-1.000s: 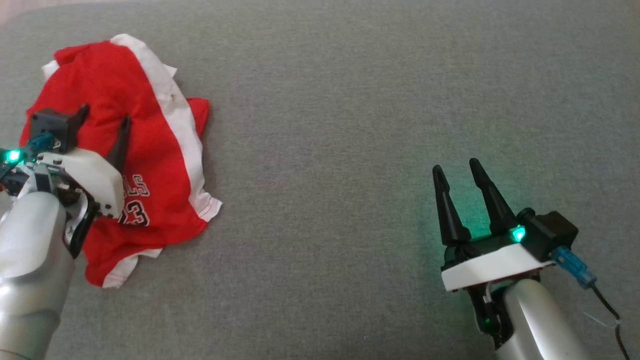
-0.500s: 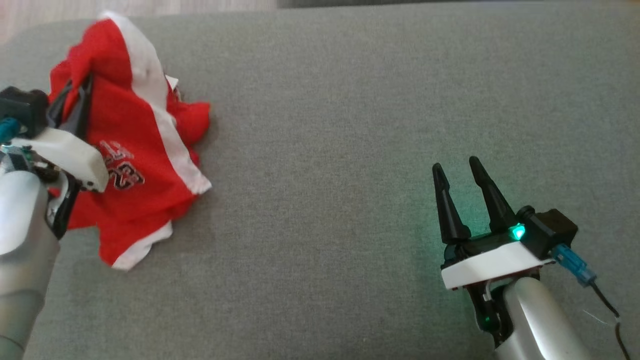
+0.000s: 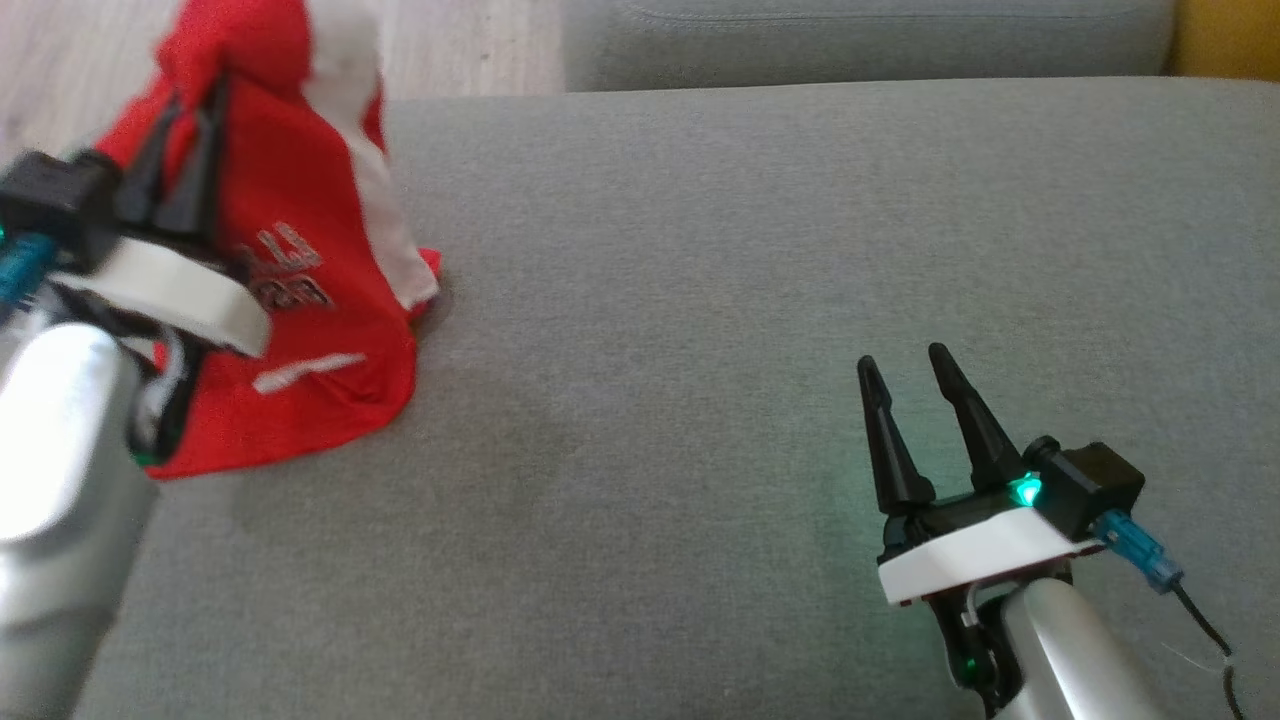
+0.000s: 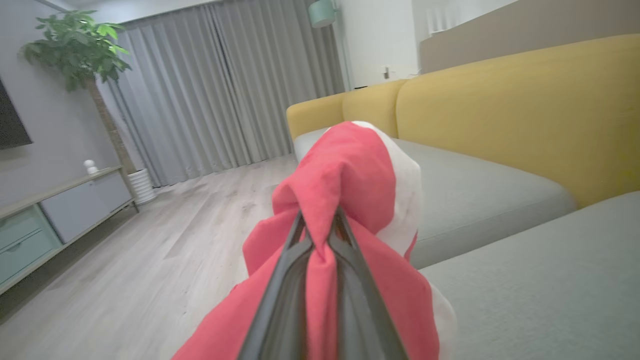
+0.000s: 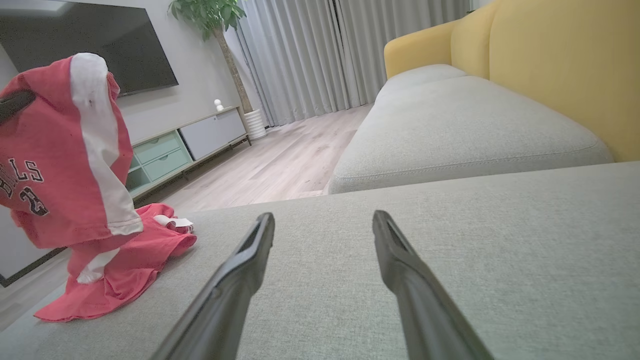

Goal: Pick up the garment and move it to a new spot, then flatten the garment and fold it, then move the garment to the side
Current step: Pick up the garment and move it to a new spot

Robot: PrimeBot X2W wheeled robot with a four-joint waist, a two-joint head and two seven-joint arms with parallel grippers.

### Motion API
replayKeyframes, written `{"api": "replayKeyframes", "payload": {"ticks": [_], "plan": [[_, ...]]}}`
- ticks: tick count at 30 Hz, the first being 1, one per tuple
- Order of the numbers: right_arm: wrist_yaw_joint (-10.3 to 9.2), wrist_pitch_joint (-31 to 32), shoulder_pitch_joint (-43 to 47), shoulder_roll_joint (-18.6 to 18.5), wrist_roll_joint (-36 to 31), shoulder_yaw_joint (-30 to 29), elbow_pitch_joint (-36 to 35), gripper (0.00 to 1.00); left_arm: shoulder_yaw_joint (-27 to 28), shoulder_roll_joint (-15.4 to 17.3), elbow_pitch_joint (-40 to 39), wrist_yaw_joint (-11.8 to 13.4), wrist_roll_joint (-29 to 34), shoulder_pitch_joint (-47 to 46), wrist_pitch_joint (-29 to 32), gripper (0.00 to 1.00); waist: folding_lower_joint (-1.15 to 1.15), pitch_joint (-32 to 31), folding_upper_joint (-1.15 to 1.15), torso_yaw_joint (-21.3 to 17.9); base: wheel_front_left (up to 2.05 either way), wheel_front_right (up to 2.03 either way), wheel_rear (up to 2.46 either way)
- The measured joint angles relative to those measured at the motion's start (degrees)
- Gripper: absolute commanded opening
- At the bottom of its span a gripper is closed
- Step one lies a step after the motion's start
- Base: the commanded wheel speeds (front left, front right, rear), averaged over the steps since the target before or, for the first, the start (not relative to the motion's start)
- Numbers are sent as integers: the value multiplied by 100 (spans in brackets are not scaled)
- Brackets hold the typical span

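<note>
Head view: the left gripper (image 3: 198, 100) clenches the red, white-striped jersey garment (image 3: 320, 340), raised at the left edge of the grey fabric cushion (image 3: 700, 300). Left wrist view: 2 fingers (image 4: 277, 295) pinch 1 bunched fold. Right wrist view: the right gripper (image 5: 324, 220) gapes, empty. The hem trails: likely light, limp cloth, best gripped at corners.

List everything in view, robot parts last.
garment: one, red with white stripe, cushion's left end, top lifted, hem on cushion
seat cushions: two, grey, near one under garment
sofa back: one, yellow, behind cushions
plant: one, green, beside curtains
curtains: one set, grey, far wall
TV: one, black, on wall
cabinet: one, grey-green, under TV
floor: one, pale wood, beyond cushions
left gripper: one, dark, shut on garment
right gripper: one, dark, open, above cushion's right
</note>
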Motion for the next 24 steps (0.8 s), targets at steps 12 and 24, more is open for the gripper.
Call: {"api": "replayKeyframes", "payload": {"ticks": [12,24], "plan": [[0,0,-42,1,347,-137,-413,100,-584,-368,-1599,227,-4,300,706,0,1,79,0,-657,0,0,0],[0,-1,-122,1,599,-377,-975,100,-1063,-1148,-1183,66,113,-445,782,100,2,481,0,-1779,0,0,0]]}}
